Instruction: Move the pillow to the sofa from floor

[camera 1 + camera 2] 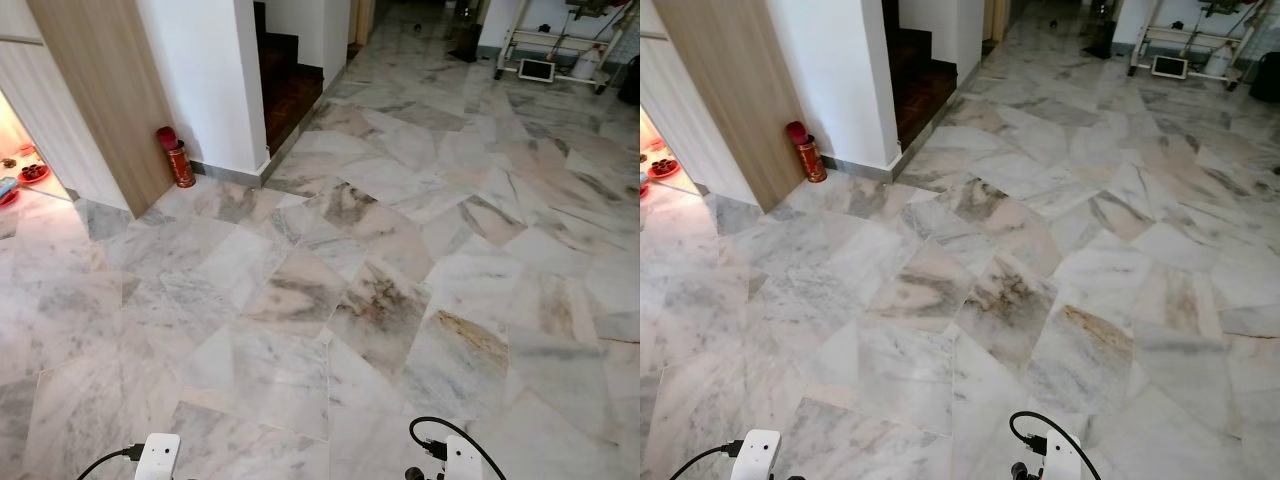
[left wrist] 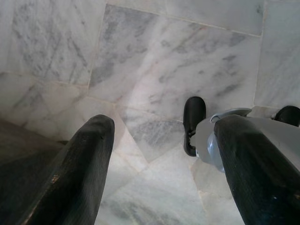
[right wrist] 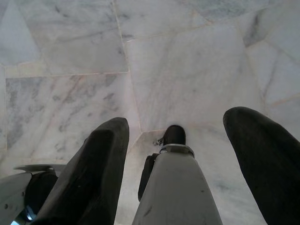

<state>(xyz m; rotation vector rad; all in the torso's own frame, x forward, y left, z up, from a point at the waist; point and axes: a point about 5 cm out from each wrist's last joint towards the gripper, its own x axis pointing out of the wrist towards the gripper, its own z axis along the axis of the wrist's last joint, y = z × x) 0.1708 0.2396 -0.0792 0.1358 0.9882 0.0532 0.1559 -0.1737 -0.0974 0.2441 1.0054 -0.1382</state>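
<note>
Nothing is moved yet: the left gripper [image 2: 159,173] and right gripper [image 3: 187,173] hang spread and empty over marble floor [image 1: 380,260], leaving the pillow to find and carry.

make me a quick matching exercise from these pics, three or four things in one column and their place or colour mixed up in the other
Things:
1. red canister
2. staircase
3. white wheeled frame
4. left gripper

Places or states:
A. far off, to the robot's right
B. on the floor at the foot of the white wall
C. open, hanging over the marble floor
D. dark steps rising behind the white wall

Pairs: 1-B, 2-D, 3-A, 4-C
</note>
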